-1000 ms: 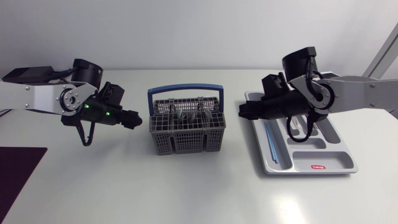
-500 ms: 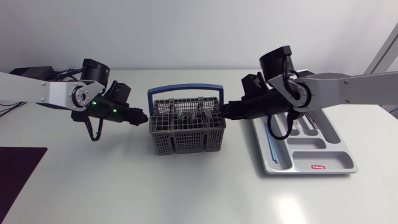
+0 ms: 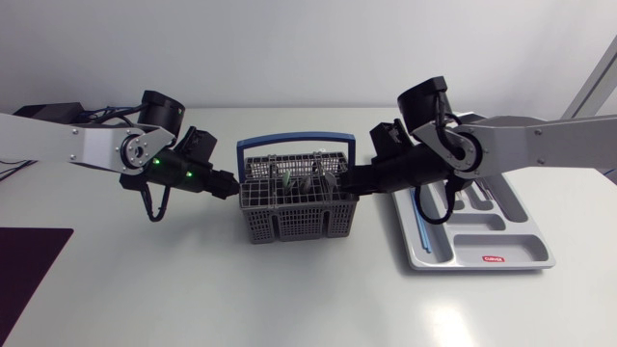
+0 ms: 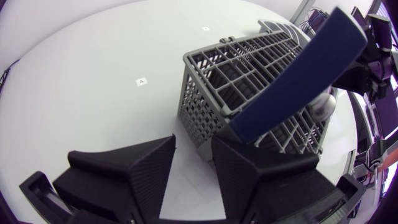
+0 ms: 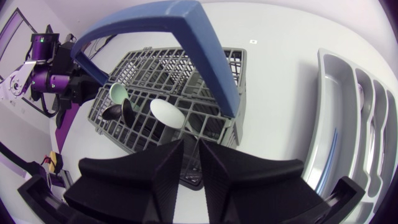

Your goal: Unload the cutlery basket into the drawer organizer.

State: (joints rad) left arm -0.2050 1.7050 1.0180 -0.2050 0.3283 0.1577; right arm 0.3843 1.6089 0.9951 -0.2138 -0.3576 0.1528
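Observation:
The grey cutlery basket [image 3: 292,214] with a blue handle [image 3: 289,143] stands mid-table and holds several pieces, among them a white spoon [image 5: 165,113], a mint one [image 5: 118,93] and dark ones [image 5: 122,112]. My left gripper [image 3: 232,186] is at the basket's left wall; in its own view the left gripper [image 4: 194,163] is open, with the basket's corner [image 4: 200,127] just ahead and nothing between the fingers. My right gripper [image 3: 341,184] is at the basket's right rim; seen from its wrist, the right gripper [image 5: 190,157] stands a narrow slit apart over the near wall, with nothing seen held.
The grey drawer organizer [image 3: 514,258] lies right of the basket, its long slot holding a thin blue stick [image 3: 420,220] and some cutlery [image 3: 472,200] further back. A dark mat [image 3: 29,260] lies at the table's front left. The organizer's edge [image 5: 326,118] is beside my right gripper.
Both arms have come inward to the basket's sides, and both grippers have narrowed. The basket has shifted slightly to the right.

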